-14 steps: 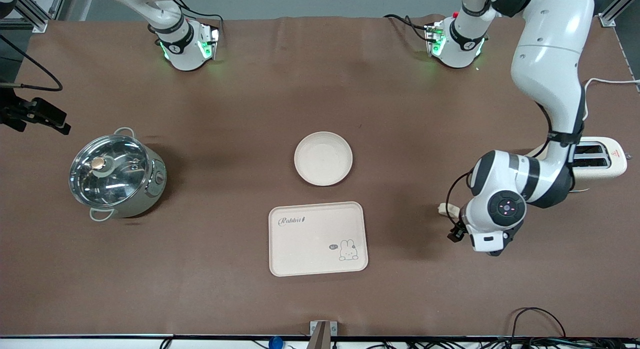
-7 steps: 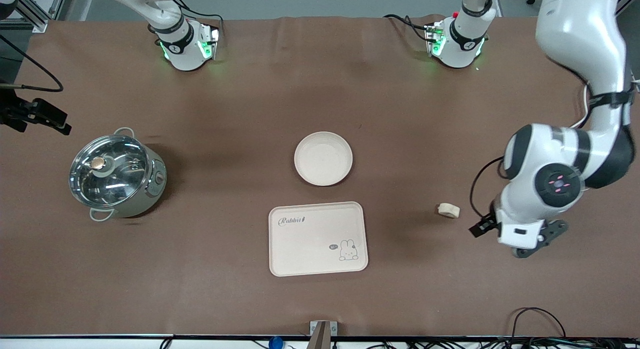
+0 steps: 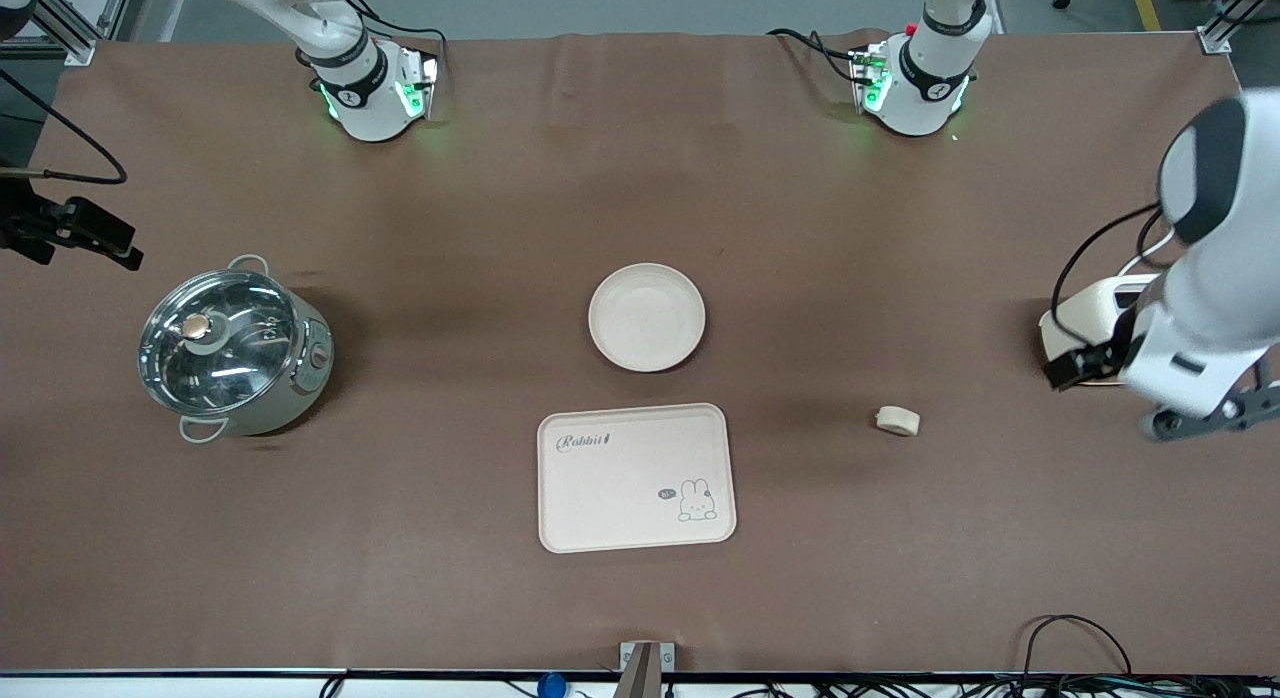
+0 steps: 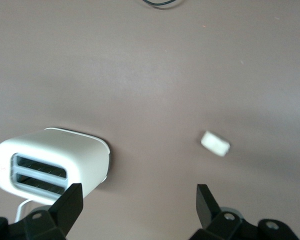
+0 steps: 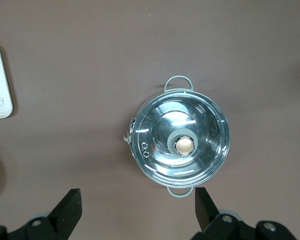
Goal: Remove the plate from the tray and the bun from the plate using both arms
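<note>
The round cream plate [image 3: 647, 317] lies at the table's middle, empty. The small pale bun [image 3: 898, 420] lies on the brown cloth toward the left arm's end, level with the tray; it also shows in the left wrist view [image 4: 215, 143]. My left gripper [image 3: 1210, 418] hangs open and empty in the air beside the toaster; its own view [image 4: 138, 200] shows bare cloth between the fingers. My right gripper [image 5: 137, 200] is open and empty high over the cloth beside the pot [image 5: 179, 145]; it is at the left edge of the front view.
A cream rectangular tray [image 3: 637, 477] with a rabbit drawing lies just nearer the camera than the plate. A steel pot [image 3: 232, 351] with a glass lid stands toward the right arm's end. A white toaster [image 3: 1092, 313], also in the left wrist view [image 4: 50, 162], is partly hidden by the left arm.
The left arm has lifted off from right beside the bun and swung out toward the toaster and the table's end. The bun, plate and tray have not moved.
</note>
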Controlling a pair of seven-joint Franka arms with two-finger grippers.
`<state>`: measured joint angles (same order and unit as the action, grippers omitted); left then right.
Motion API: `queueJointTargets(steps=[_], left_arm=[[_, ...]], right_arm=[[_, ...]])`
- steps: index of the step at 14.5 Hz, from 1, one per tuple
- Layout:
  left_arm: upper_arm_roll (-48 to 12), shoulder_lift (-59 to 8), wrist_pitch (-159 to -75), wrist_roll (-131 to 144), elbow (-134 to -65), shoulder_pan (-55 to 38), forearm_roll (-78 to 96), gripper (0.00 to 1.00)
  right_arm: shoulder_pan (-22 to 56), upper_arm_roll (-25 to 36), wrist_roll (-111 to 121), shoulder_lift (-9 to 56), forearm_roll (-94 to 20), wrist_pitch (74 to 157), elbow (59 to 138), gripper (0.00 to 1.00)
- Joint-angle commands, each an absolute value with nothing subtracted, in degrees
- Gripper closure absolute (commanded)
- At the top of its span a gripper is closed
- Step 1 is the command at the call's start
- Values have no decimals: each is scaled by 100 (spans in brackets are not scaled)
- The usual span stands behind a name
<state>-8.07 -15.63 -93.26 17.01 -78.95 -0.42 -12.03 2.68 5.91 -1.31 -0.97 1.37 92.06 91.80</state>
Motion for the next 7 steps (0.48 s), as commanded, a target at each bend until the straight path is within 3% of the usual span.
queueJointTargets(steps=[1,7], left_arm=[[-853,-846,-9062,1031,-8147,166,-679,0],[-791,534,-9123,721,-9489,44,-18,0]], right_arm=[[220,562,-202,-149,150,9176,9229,0],[220,562,-202,-149,158,9220,9229,0]])
